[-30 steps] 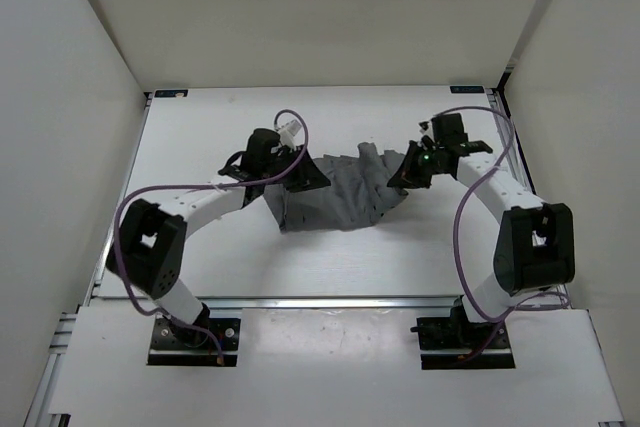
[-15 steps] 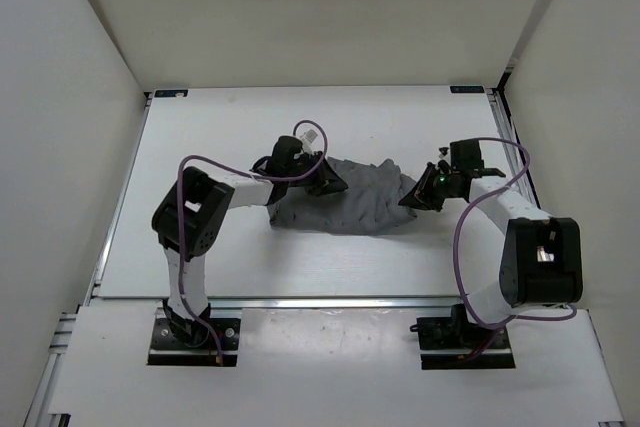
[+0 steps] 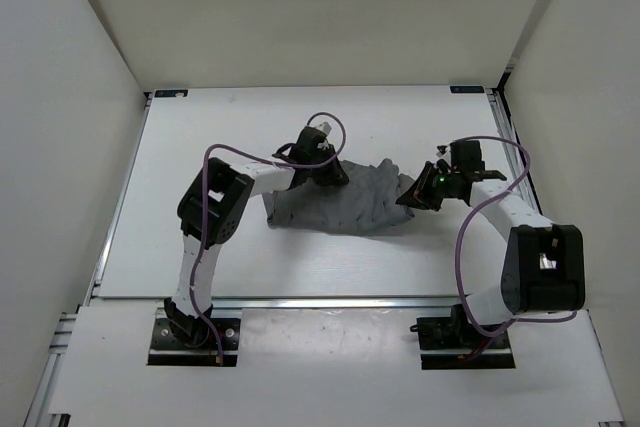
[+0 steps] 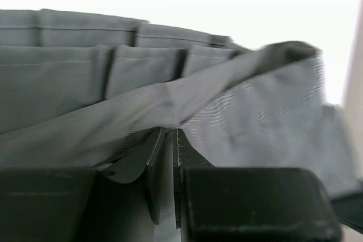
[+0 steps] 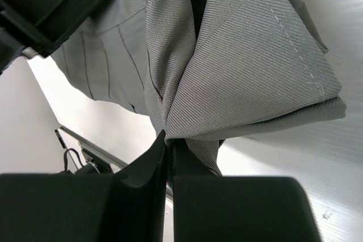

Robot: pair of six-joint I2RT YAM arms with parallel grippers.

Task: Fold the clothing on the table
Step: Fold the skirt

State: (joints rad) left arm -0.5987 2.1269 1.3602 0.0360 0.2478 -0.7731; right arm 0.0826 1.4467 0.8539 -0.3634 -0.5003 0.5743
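- Clothing [image 3: 335, 205]: grey pleated piece, lies crumpled at mid table [image 3: 200, 147], wider than tall in the top view, with no clean fold in it yet.
- Its right end is bunched into a thick wad. Its upper middle to right part is lifted as a ridge, with the pleats flat behind it.
- R fingers [image 5: 160, 150]: clamped tight on that wad at the right end, several layers caught at once, and a hemmed corner hangs free beside the tips.
- L fingers [image 4: 179, 147]: narrow, only a thin slit between them, at the upper middle of the cloth. The ridge of cloth runs across the tips. The wrist view is blurred, so I can't tell if the ridge is really pinched or just sits in front.
- Step, as I judge it: right arm holding the right end while the left works at the upper middle, before lifting or carrying one side over.
- Risks:
  - L hold may be too shallow, so the edge could slip out on lift and the cloth swing from the R side only.
  - R wad has mixed layers, so the fold could come out skewed and the pleats creased crossways.
  - Cloth is not taken at matching spots, so pulling apart could twist the cloth rather than flatten it.
  - Soft fabric sags between the arms and may drag and rumple on the table.
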